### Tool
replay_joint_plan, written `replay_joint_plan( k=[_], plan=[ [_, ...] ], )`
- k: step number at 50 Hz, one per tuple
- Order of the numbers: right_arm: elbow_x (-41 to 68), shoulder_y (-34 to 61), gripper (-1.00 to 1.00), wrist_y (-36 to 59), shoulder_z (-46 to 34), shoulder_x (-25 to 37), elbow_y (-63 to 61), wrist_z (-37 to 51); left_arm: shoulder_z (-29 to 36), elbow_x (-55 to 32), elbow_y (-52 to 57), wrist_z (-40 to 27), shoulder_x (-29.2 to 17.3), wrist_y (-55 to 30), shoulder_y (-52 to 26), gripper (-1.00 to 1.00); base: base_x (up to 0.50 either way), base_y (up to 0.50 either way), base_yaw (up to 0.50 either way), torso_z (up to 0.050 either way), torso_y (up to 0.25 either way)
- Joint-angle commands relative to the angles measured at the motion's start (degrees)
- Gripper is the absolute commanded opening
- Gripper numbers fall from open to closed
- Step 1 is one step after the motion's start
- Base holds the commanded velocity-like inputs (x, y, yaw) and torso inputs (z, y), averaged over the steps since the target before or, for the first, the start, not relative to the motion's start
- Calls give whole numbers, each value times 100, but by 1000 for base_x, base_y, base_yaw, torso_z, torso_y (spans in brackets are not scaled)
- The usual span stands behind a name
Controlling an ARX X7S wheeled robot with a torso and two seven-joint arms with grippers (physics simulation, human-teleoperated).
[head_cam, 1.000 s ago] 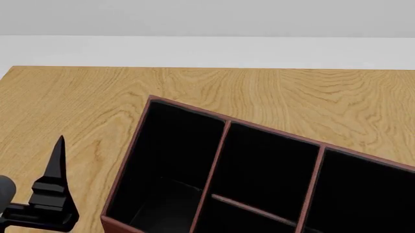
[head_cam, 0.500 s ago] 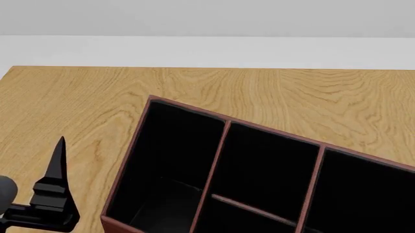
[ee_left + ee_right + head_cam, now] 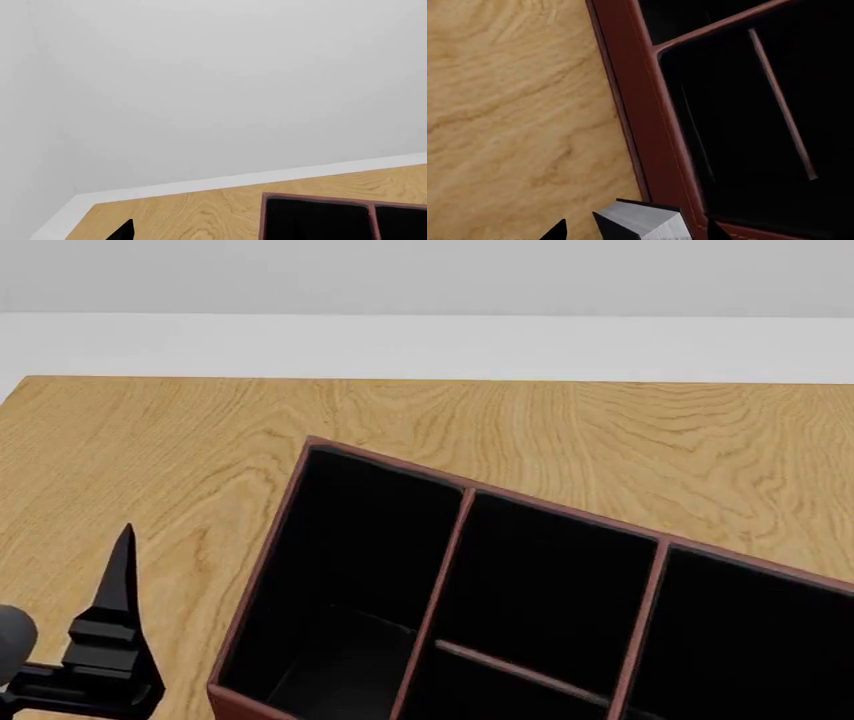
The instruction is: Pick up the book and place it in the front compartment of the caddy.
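The caddy (image 3: 461,515) is a large red-brown box with black lining and thin dividers; it fills the lower right of the head view. It also shows in the left wrist view (image 3: 313,198) and the right wrist view (image 3: 640,115). My right gripper (image 3: 636,235) is open around the book (image 3: 644,222), which has a black cover and white page edges. The book rests on the table, just outside the caddy's rim. My left gripper (image 3: 120,585) hangs over the table left of the caddy, empty, with one fingertip (image 3: 125,231) in view. The right gripper is out of the head view.
The wooden table (image 3: 174,440) reaches to a white wall at the back, and its left corner (image 3: 30,380) is in view. Bare wood lies left of and behind the caddy.
My left gripper has sunk slightly in the head view. The caddy has not moved.
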Motion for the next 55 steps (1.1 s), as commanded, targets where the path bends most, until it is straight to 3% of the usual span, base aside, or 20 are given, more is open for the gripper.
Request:
replay_joint_plan(
  k=[1,55],
  plan=[
    [-491,-78,100,37,-61,17,107,-364,27,-1,-3,-25,-20,30,-3,100,0,0,0,0,0],
    [-1957,-343,100,-340,-708,-107,473,-1342,75,-30,-44,-73,-149,218,18,100,0,0,0,0,0]
  ],
)
